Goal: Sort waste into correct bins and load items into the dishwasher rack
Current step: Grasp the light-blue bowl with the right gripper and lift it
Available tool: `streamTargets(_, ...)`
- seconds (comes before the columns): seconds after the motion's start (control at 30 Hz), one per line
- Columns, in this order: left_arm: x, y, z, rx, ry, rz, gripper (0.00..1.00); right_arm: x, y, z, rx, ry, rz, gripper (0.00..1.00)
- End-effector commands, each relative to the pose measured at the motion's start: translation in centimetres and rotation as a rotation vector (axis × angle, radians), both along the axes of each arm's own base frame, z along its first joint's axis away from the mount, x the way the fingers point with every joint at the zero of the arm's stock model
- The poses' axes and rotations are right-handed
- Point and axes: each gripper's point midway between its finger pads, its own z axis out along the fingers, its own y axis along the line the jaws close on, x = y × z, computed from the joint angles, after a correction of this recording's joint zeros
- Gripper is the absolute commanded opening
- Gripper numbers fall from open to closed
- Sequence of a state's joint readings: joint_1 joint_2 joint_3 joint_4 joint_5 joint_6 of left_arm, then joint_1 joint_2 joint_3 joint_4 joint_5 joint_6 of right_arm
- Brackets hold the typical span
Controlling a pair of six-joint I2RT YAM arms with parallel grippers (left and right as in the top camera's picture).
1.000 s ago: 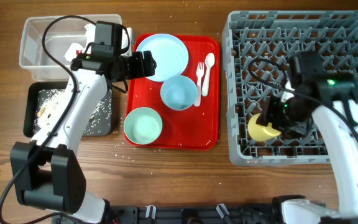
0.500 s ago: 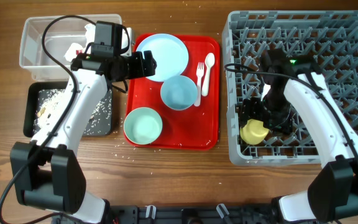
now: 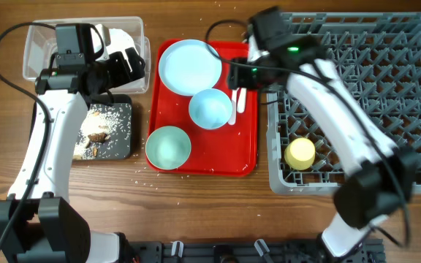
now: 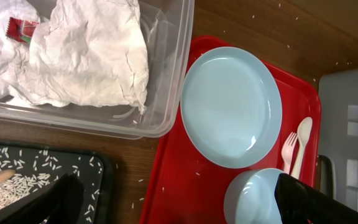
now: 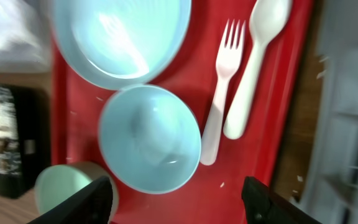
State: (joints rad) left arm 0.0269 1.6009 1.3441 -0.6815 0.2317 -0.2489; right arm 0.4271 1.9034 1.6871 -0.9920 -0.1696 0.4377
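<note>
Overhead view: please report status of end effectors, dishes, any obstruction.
Left end effector open, empty, by clear tub. Right end effector open, empty, over fork and spoon. Yellow cup in rack; plate, blue bowl, green bowl on red tray. No obstruction seen.

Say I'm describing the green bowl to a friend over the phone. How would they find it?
Find the flat red tray left of the big grey rack. Of the three round dishes on it, the mint green bowl sits in the corner nearest the robot, on its left. The plate and the other bowl are pale blue; only this one is green.
</note>
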Motion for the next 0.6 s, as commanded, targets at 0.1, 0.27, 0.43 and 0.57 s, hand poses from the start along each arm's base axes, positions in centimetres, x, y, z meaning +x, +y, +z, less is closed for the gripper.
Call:
streamTargets(0.1,0.1,0.2,0.5,0.008,-0.012,0.003,1.0,-0.5,0.4,-9.8,-0.086,0.21,0.006,0.51)
streamTargets(0.27,0.1,0.2,0.5,0.008,-0.012,0.003,1.0,-0.3,0.7,-11.7,-0.095,0.216,0.057,0.29)
streamTargets(0.43,0.0,0.2,0.4,0.008,-0.012,0.002,1.0,0.5,1.1,-11.7,-0.087,0.177,0.077,0.07)
streamTargets(0.57,0.1,0.2,0.5,0.008,-0.012,0.003,1.0,1.1,1.0,-9.7,-0.068,0.134,0.07,0.04)
